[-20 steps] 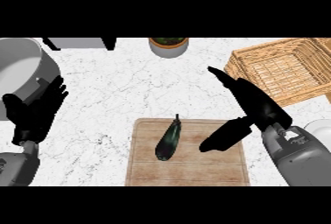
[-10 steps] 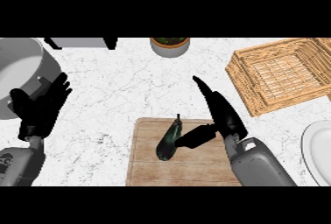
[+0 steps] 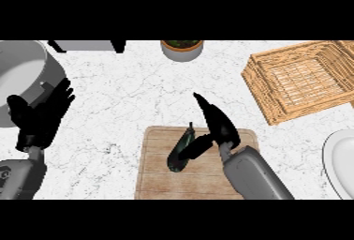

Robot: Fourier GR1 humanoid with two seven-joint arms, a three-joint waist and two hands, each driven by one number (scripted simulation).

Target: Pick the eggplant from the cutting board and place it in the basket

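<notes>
Eggplant [image 3: 181, 151] lies lengthwise on the cutting board [image 3: 159, 183], stem end pointing away, on the board's middle. Right hand [image 3: 217, 125] just beside it on the right, fingers straight and open, thumb held over the eggplant; nothing gripped yet. Left hand [image 3: 40, 116] open, resting at the view's left near the grey pot [image 3: 24, 70]. Step in hand: closing on the eggplant. Best taken across the thick middle, fingers over the far side. Basket [image 3: 298, 79] sits well apart, on the worktop's [image 3: 131, 98] far right.
</notes>
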